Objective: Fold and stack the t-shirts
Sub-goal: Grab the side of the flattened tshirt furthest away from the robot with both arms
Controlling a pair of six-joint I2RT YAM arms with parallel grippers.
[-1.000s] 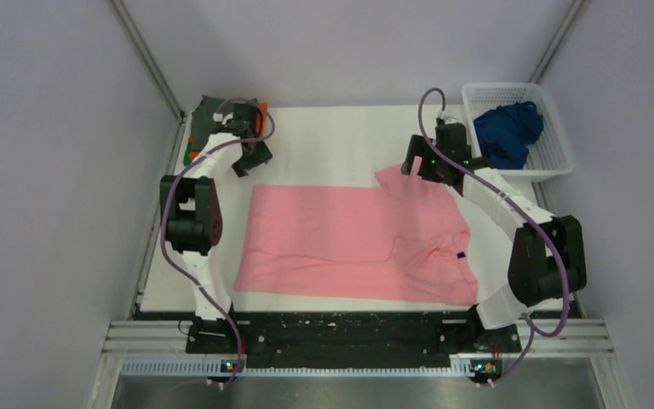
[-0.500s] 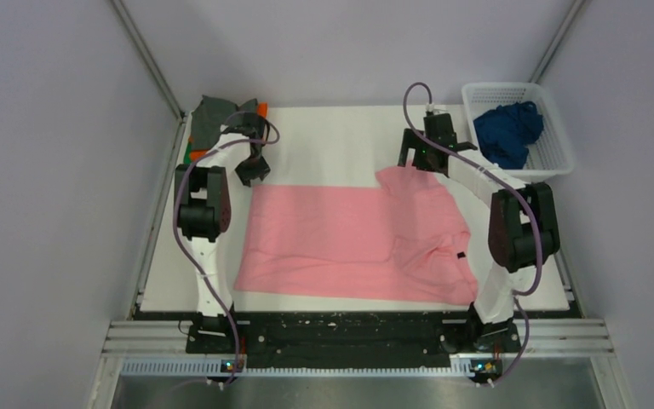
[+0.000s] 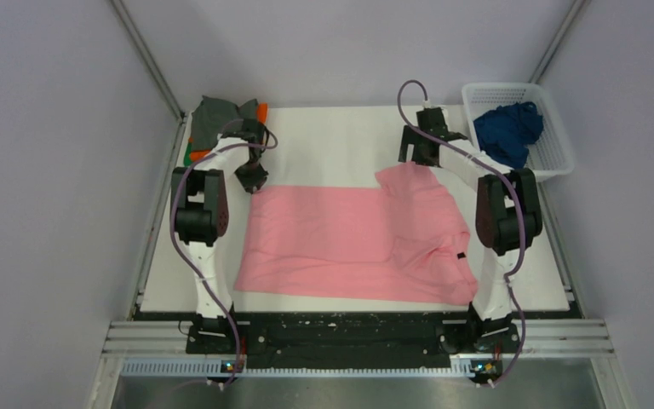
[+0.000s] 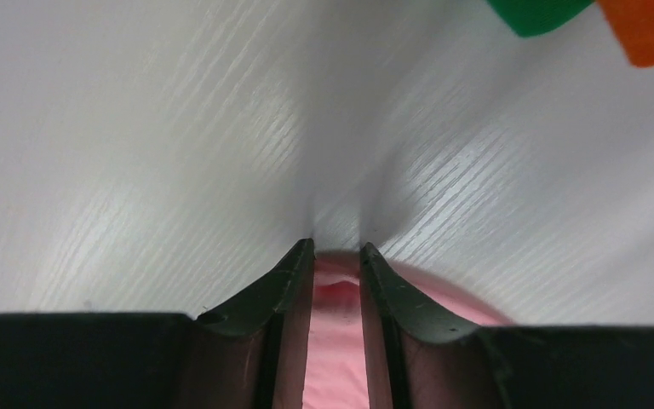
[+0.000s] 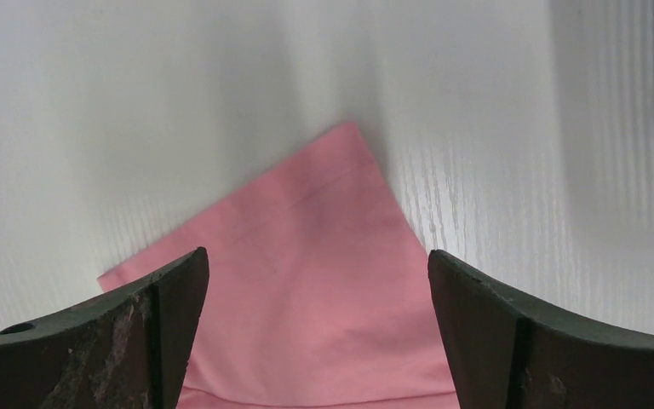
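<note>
A light pink t-shirt [image 3: 349, 243] lies spread flat on the white table [image 3: 332, 136], its dark neck label [image 3: 459, 255] at the right. My left gripper [image 3: 252, 177] is down on its far left corner. In the left wrist view the left gripper [image 4: 336, 249] has its jaws narrowed to a slim gap with a raised ridge of pink cloth [image 4: 334, 341] between them; whether they pinch it is unclear. My right gripper [image 3: 417, 153] is at the far right sleeve. The right gripper [image 5: 317, 264] stands wide open just above the pink sleeve corner [image 5: 324, 213].
A white lattice basket [image 3: 511, 86] at the back right holds a crumpled dark blue tee [image 3: 507, 132]. Grey, orange and green tees [image 3: 217, 115] sit piled at the back left corner; green [image 4: 532, 13] and orange [image 4: 651, 30] edges show in the left wrist view.
The left gripper dropped onto the shirt's far left corner and its jaws narrowed around the cloth. The right arm swung back toward the far sleeve tip, jaws still wide.
</note>
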